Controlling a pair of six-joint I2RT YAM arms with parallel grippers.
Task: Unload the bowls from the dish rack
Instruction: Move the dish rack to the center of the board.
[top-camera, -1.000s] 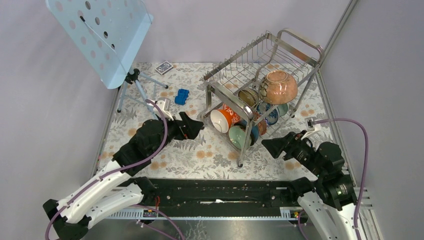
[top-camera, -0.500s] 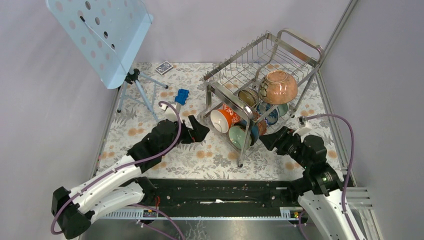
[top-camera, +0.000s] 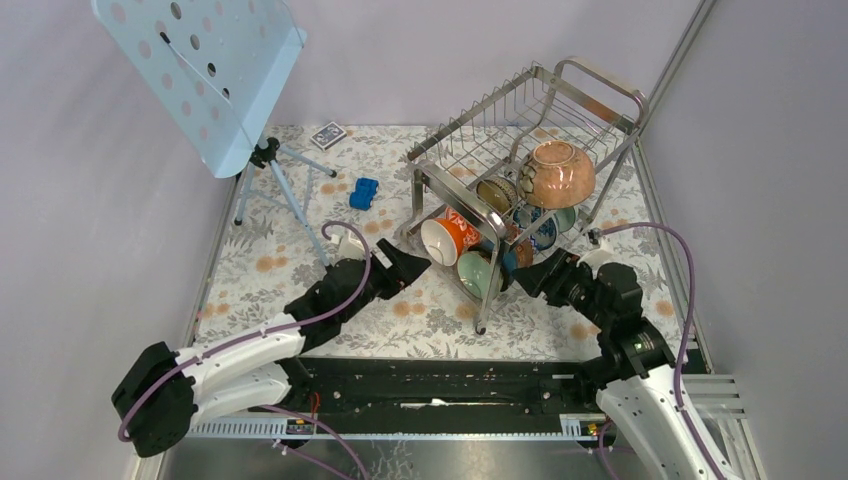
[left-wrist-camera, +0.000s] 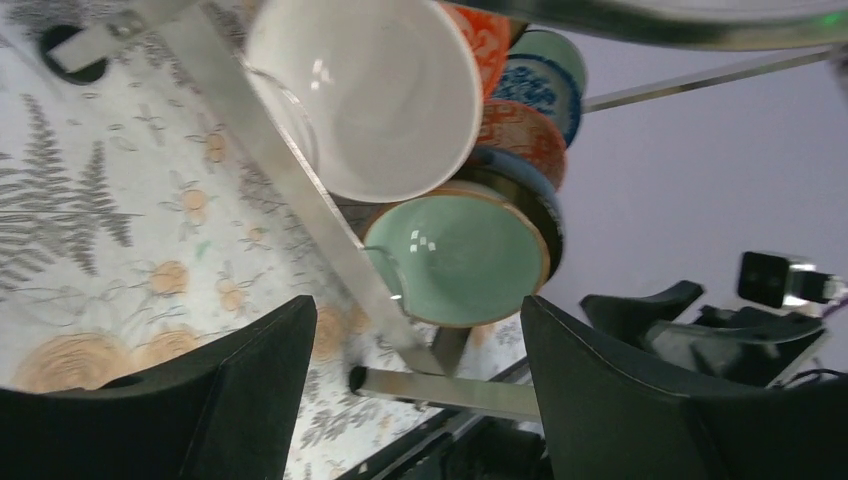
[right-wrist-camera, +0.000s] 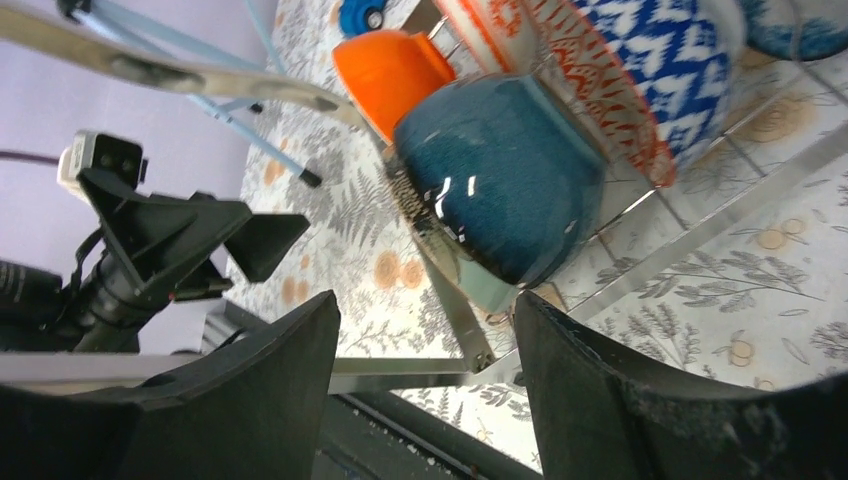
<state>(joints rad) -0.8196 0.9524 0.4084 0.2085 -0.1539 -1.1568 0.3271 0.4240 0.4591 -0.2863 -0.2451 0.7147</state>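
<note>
I have my left hand (top-camera: 415, 266) just left of the dish rack (top-camera: 462, 198) and my right hand (top-camera: 524, 280) just right of it, both spread wide and empty, the bowls (top-camera: 474, 272) stacked on edge in its lower tier, one pinkish bowl (top-camera: 556, 173) on top.

Plain, pale purple walls (top-camera: 90, 260) stand close around the table (top-camera: 240, 285) on three sides. A cloth with grey leaves and orange flowers covers the table. At the far left, a pale blue music stand (top-camera: 200, 70) with round holes stands on thin legs, and the light is soft and even.
</note>
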